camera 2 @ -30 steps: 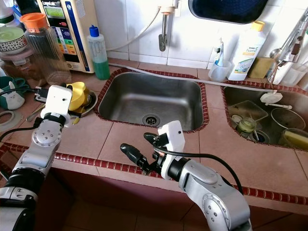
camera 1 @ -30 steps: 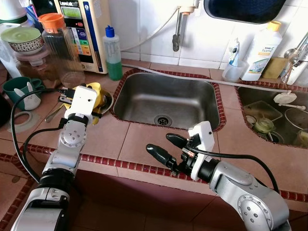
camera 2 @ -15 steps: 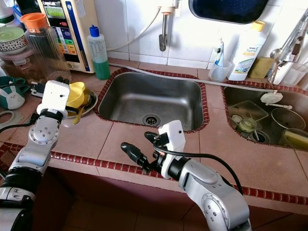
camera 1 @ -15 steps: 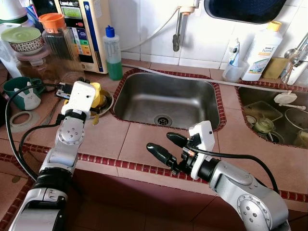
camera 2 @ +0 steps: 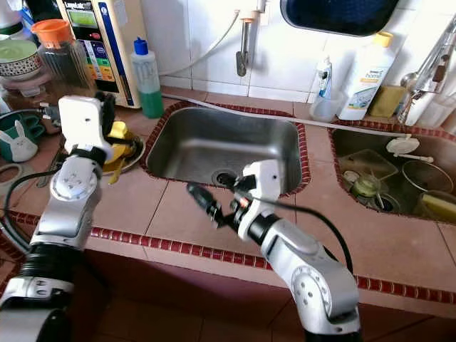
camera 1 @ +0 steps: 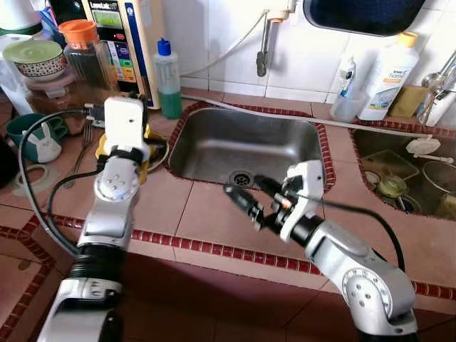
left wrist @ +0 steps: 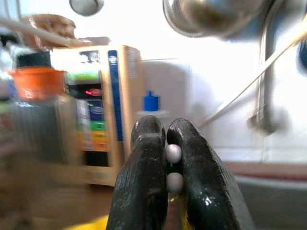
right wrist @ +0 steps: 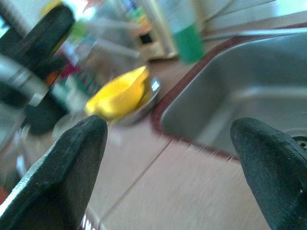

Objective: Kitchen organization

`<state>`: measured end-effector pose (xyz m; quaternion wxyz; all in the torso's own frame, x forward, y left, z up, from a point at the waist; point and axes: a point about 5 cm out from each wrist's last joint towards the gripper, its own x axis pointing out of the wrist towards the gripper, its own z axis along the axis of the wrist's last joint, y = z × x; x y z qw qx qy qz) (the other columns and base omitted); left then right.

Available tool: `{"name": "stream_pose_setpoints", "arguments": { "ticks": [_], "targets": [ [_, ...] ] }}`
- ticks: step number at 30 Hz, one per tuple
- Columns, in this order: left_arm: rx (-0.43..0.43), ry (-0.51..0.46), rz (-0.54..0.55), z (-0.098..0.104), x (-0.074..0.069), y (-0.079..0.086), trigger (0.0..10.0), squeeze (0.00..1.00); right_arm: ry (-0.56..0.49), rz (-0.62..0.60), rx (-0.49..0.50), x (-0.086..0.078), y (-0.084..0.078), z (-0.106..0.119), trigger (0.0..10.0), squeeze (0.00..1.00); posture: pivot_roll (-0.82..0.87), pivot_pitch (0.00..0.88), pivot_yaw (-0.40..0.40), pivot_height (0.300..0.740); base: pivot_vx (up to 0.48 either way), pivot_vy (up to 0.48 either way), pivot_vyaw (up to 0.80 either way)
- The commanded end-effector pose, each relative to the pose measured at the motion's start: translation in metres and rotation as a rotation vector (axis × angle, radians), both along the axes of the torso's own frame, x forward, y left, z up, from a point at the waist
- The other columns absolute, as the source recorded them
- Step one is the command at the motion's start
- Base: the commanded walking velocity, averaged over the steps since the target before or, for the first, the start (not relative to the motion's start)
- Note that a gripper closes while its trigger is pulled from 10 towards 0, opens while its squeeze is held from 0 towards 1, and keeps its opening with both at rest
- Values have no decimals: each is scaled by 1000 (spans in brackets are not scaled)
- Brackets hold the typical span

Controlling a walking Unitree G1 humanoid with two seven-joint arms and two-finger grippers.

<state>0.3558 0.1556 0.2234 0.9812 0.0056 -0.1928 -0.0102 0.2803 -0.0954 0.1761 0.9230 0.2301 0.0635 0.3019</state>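
The left gripper point(left wrist: 168, 167) is seen clenched, its two black fingers point(left wrist: 144, 182) pressed together on two thin sticks with rounded ends; what they are cannot be told. A second ago this gripper was lower, against the yellow cup point(camera 2: 117, 135) in its metal dish point(camera 2: 135, 151); now the wrist has been raised and turned upright above the dish, toward the green bottle point(camera 1: 168, 78) and the dispenser point(camera 1: 117, 35) at the wall. The cup is left lying in the dish, just beside the sink point(camera 1: 246, 146), so it appears not to have been lifted.

The right gripper point(camera 1: 249, 196) is held released, fingers point(right wrist: 72, 158) spread wide with nothing between them. It has been carried up from the counter's front edge to the near rim of the sink, aimed left at the cup and dish.

The cup is judged the next thing to be tidied, with the right gripper being brought round for it, though no grasp has yet been made
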Motion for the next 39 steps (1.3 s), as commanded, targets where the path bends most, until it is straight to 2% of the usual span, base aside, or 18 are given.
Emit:
{"name": "stream_pose_setpoints", "arguments": {
  "ticks": [1,3,4,5,8,9,10,12,16,17,18,20,23,27,31,36,39],
  "targets": [
    [-75,-39,-42,15,-2,-4,10000,0,8,-79,49,8,-9,4,10000,0,4,19,-15,740,0,0,0],
    [-146,-39,-73,19,-5,-10,10000,0,21,-115,84,14,-11,5,10000,0,11,14,-14,740,0,0,0],
    [-210,-30,-107,20,-6,-14,10000,0,30,-125,117,17,-11,5,10000,0,16,13,-15,740,0,0,0],
    [-317,-20,-176,23,-9,-24,10000,0,42,-151,146,24,-12,6,10000,0,21,10,-16,740,0,0,0],
    [-353,-12,-201,23,-11,-27,10000,0,47,-156,158,26,-11,6,10000,0,25,9,-16,740,0,0,0],
    [-478,24,-259,20,-14,-35,10000,0,66,-158,215,33,-7,10,10000,0,30,5,-16,740,0,0,0],
    [-478,24,-259,20,-14,-35,10000,0,66,-158,215,33,-7,10,10000,0,30,5,-16,740,0,0,0],
    [-630,66,-324,17,-16,-42,10000,0,85,-139,289,41,0,18,10000,0,32,2,-18,740,0,0,0],
    [-751,94,-415,18,-21,-51,10000,0,75,-146,316,50,6,26,10000,0,44,1,-22,740,0,0,0],
    [-813,102,-471,20,-24,-56,10000,0,51,-110,317,52,10,30,10000,0,50,1,-24,740,0,0,0],
    [-830,107,-488,21,-25,-58,10000,0,70,-115,318,55,11,29,10000,0,53,0,-24,740,0,0,0],
    [-840,109,-506,22,-27,-60,10000,0,134,-88,403,58,14,28,10000,0,54,0,-24,740,0,0,0],
    [-879,135,-561,22,-32,-65,10000,0,198,-124,499,67,14,24,10000,0,66,0,-25,740,0,0,0],
    [-935,171,-596,19,-36,-69,10000,0,222,-133,574,70,15,23,10000,0,66,0,-21,740,0,0,0],
    [-926,212,-610,10,-37,-77,10000,0,231,-112,642,72,21,29,10000,0,67,3,-23,740,0,0,0],
    [-926,229,-588,4,-35,-77,10000,0,255,-64,727,70,27,34,10000,0,66,8,-25,740,0,0,0],
    [-952,239,-579,3,-33,-78,10000,0,275,-43,743,68,32,34,10000,0,61,9,-24,740,0,0,0]
  ]
}}
